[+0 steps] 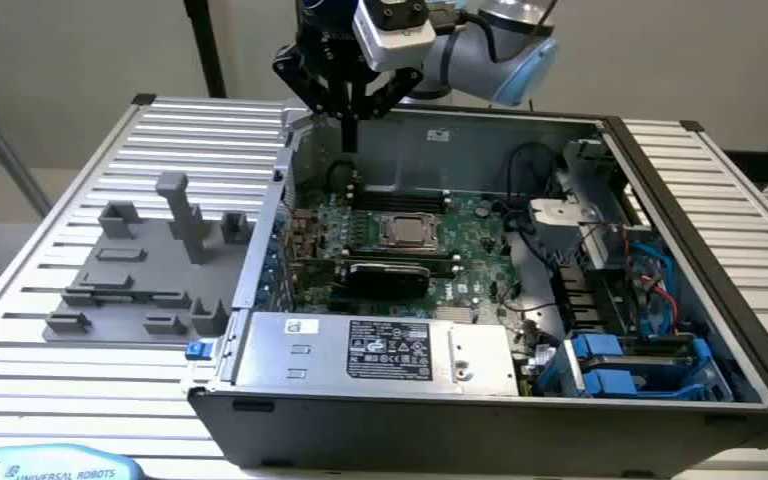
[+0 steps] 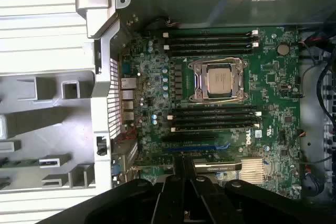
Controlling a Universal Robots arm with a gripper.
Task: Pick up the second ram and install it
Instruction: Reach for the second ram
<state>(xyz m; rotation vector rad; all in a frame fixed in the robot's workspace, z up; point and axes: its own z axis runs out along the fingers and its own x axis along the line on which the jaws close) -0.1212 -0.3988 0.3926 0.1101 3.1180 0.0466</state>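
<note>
Exterior view, where's the gripper? (R)

Gripper [image 1: 351, 140] hangs over the far side of the open PC case [image 1: 704, 230], toward the exterior view's left. Fingers point straight down, pressed together, nothing between them. Tips sit above the motherboard [image 1: 478, 235], clear of it. (T)

And the second ram? (R)

The second ram [image 1: 137, 294] is outside the case, standing on edge in the grey fixture [image 1: 117, 265] on the slatted table [image 1: 37, 400], on the exterior view's left. Well apart from the gripper. (T)

Anything else in that shot? (R)

CPU [image 1: 411, 232] mid-board, power supply [image 1: 384, 350] along the near wall of the case. (T)

Wrist view? (R)

Camera looks down into the case. Gripper [image 2: 184, 166] clenched, the two dark fingers [image 2: 176, 192] meeting with no gap, gripping nothing. Tips hover over the motherboard [image 2: 273, 87] near the black card with the finned heatsink [image 2: 254, 169]. CPU [image 2: 219, 80] sits between two banks of memory slots [image 2: 210, 40]. Can't tell whether any slot is populated. (T)

Ram in that one? (R)

Yes. The second ram [image 2: 16, 162] shows as a green strip in a fixture [image 2: 47, 124] pocket, outside the case wall, apart from the fingers. (T)
</note>
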